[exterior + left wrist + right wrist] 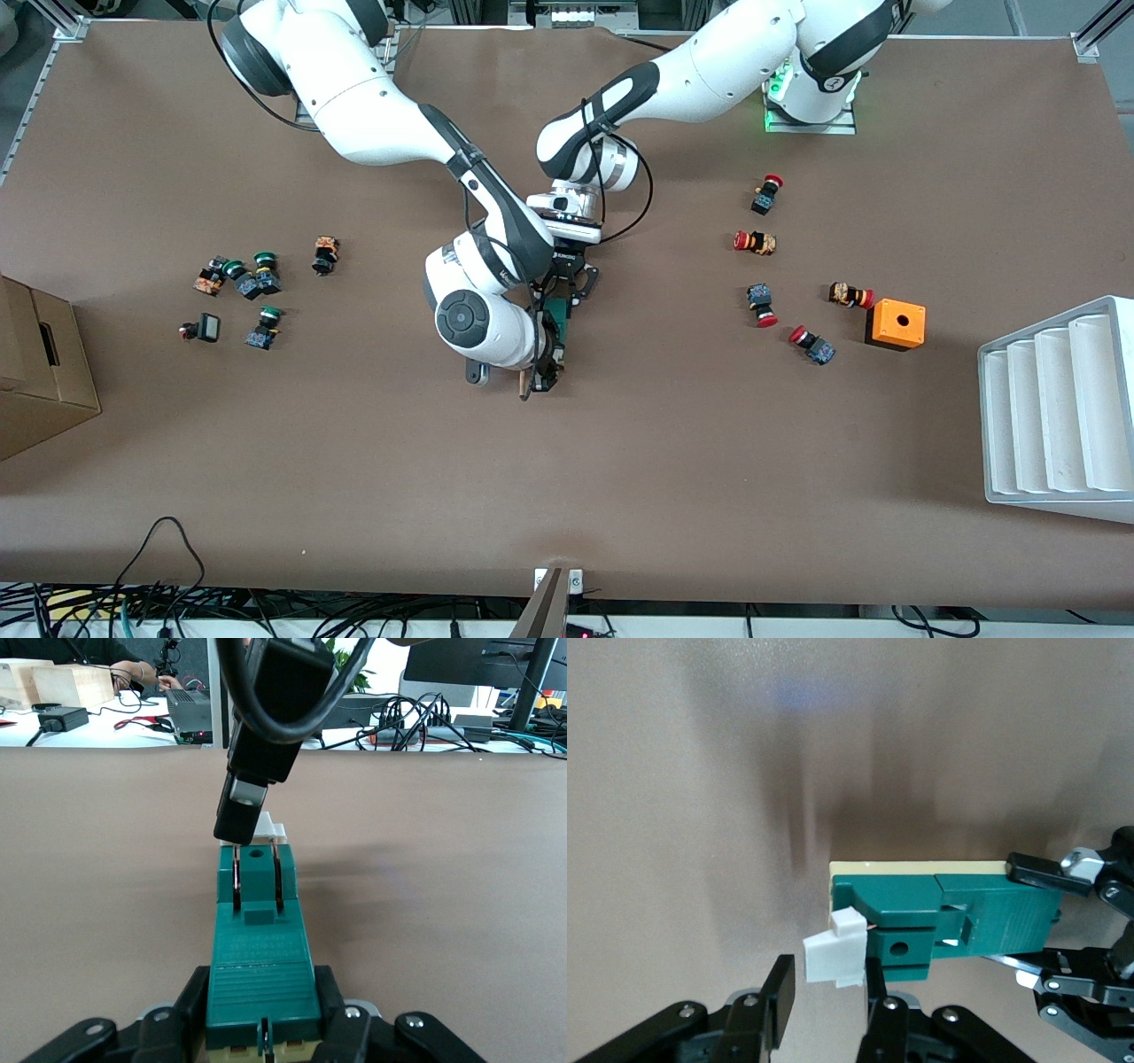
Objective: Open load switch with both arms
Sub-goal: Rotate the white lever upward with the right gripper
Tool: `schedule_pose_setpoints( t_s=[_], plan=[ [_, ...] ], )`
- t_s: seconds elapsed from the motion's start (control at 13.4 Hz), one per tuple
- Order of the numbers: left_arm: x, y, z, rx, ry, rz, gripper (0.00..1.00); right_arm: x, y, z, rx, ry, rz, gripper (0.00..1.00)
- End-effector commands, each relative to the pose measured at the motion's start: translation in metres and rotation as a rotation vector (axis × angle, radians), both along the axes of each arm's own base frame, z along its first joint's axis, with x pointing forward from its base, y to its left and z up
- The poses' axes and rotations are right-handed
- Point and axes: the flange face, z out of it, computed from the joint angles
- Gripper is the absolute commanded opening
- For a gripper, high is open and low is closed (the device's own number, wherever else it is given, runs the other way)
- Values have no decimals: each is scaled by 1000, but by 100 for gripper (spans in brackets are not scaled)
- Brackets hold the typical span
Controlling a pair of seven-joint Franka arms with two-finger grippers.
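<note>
The load switch (556, 312) is a narrow dark-green block held up above mid-table, with a white piece (833, 957) at one end. My left gripper (261, 1014) is shut on the green body's other end, one finger on each long side. My right gripper (827, 967) straddles the white piece with its jaws apart. One finger (874, 988) lies against the piece, and the other finger (780, 992) stands off it with a gap. In the front view the left gripper (571, 282) and right gripper (542, 368) meet over the switch from its two ends.
Red-capped push buttons (762, 244) and an orange box with a hole (896, 324) lie toward the left arm's end, beside a white ribbed rack (1059, 408). Green-capped buttons (257, 275) and a cardboard box (40, 372) sit toward the right arm's end.
</note>
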Motion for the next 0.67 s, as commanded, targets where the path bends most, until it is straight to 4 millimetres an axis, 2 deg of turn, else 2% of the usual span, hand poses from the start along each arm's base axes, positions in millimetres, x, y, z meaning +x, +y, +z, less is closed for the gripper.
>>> schedule_pose_setpoints(
  t_s=[0.0, 0.37, 0.6],
  plan=[
    [2, -7, -6, -16, -19, -30, 48, -4, -8, 4, -24, 7, -11, 38],
    [2, -8, -6, -14, -25, -41, 45, -7, -11, 11, -24, 11, -11, 37],
    [2, -7, -9, -12, -22, -41, 45, -12, -10, 9, -38, 9, -3, 32]
  ],
)
